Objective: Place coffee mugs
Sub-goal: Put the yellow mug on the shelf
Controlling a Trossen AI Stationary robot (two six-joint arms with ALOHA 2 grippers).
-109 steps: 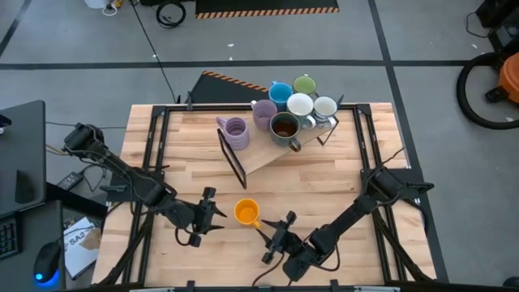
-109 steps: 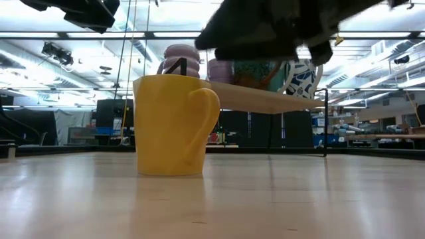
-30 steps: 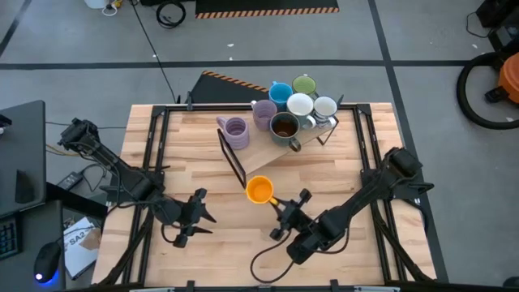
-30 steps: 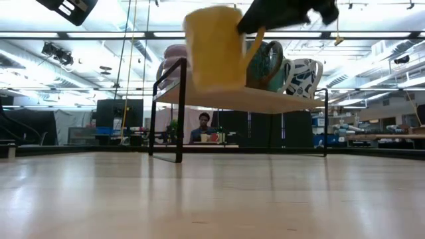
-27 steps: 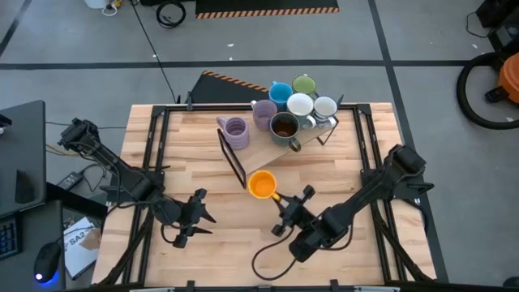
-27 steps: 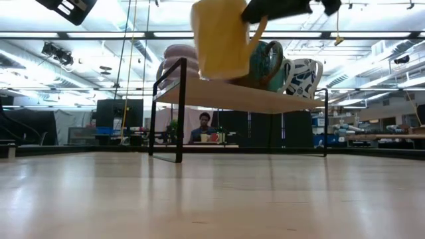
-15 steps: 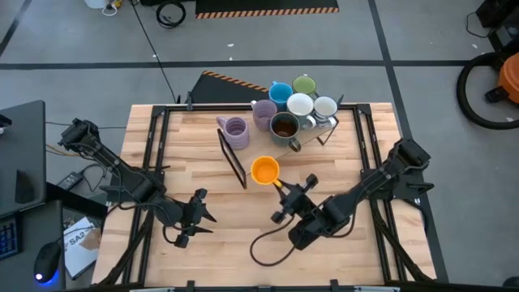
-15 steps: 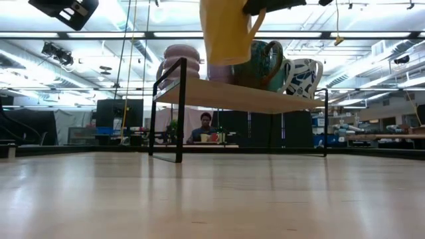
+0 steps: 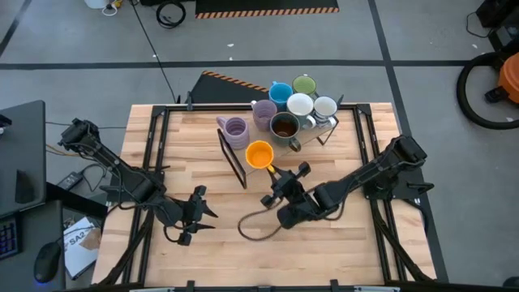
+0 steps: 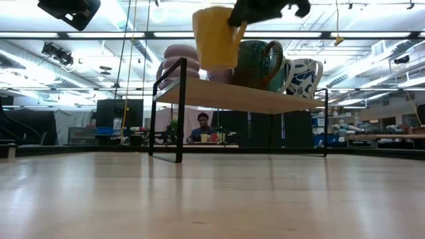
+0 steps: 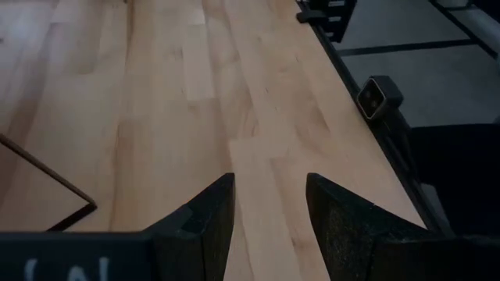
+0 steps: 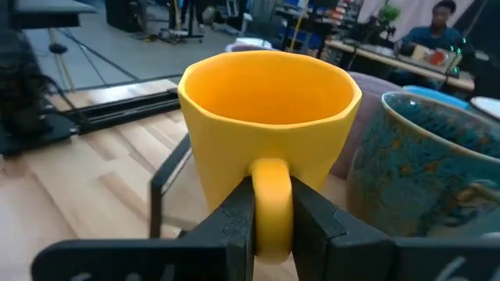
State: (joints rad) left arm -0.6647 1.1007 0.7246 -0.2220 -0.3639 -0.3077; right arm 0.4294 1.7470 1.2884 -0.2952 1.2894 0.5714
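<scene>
Now my right gripper (image 12: 271,215) is clamped on the orange mug's (image 9: 259,154) handle, held above the rack's (image 9: 263,161) near edge, frame centre. Best to keep it upright and lower straight. Free shelf lies between lavender mug (image 9: 235,130) and dark mug (image 9: 284,126). Left gripper (image 9: 192,216), lower left, fingers apart, empty.

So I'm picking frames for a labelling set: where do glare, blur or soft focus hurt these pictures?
Low view: bright ceiling lights backlight the shelf, so the orange mug looks washed out and a little smeared. Right wrist view: the orange mug is sharp in the right gripper; the person behind is soft. Left wrist view: the left gripper fingers are dark and soft-edged. High view: even light, no glare.
</scene>
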